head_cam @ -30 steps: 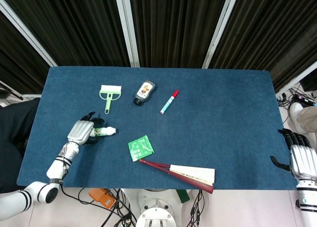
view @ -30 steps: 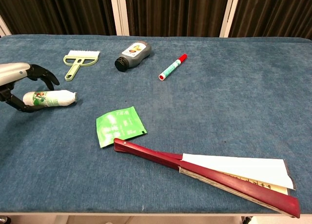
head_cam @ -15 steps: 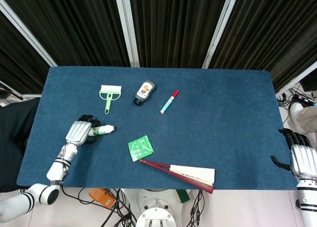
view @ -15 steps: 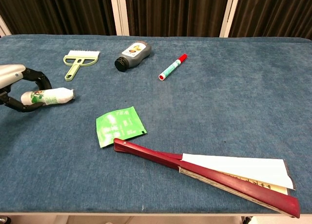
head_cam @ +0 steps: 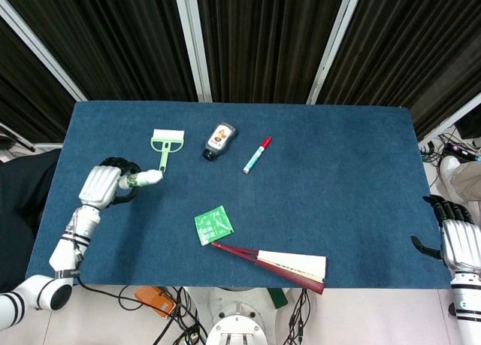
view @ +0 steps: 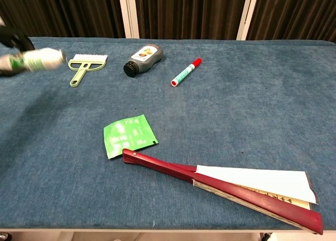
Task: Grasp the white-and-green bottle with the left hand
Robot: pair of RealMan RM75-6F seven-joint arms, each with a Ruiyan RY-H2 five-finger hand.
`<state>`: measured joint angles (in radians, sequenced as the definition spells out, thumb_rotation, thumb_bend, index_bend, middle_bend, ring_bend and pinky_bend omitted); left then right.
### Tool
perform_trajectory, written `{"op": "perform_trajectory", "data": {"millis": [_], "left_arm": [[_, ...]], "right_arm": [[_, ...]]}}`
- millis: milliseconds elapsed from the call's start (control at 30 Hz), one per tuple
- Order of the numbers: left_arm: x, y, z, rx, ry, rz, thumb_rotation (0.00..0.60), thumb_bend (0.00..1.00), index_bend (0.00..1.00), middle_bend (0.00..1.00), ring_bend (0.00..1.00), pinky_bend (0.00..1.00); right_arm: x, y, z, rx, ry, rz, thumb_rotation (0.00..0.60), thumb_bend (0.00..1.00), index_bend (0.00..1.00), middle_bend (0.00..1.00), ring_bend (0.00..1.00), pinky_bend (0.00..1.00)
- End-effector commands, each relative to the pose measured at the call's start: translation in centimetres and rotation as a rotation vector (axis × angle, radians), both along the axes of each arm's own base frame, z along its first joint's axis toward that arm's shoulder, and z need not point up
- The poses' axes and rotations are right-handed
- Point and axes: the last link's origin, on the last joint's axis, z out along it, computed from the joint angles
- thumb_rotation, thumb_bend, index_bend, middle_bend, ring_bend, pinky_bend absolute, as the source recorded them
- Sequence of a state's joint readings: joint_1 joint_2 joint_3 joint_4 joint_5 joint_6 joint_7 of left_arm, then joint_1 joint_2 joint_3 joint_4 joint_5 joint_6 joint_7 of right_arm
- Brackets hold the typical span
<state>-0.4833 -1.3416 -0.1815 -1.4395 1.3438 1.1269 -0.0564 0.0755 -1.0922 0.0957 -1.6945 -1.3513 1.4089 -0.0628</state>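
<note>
The left hand (head_cam: 101, 186) clamps the small, light-looking white-and-green plastic bottle (head_cam: 143, 180) around its base, beside the green brush (head_cam: 164, 145); the smooth body may slip.

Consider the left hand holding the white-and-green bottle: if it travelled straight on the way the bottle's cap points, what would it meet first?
Probably the light-green handled brush. The left hand grips the white-and-green bottle, whose cap points toward the brush handle. The bottle looks lifted off the blue table, so it might pass above.

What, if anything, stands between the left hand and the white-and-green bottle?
Nothing visible. The left hand already holds the white-and-green bottle, which looks lifted off the table in the chest view.
</note>
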Motion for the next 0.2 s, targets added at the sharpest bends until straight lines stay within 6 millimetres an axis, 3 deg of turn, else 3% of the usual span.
{"op": "perform_trajectory", "data": {"millis": [33,200], "left_arm": [[2.7,0.2,5.0,0.108,-0.042,-0.07,0.6,0.5,0.49,0.58,0.26,0.23],[4.4,-0.5,8.2,0.156,-0.063,-0.109,0.6,0.5,0.49,0.58,0.26,0.24]], "right_arm": [[0.0,0.0,0.0,0.001,0.001,-0.001,0.6,0.32,0.23,0.21,0.21,0.18],[0.1,0.0,-0.1,0.0,0.005,0.001,0.6,0.32,0.23,0.21,0.21,0.18]]}}
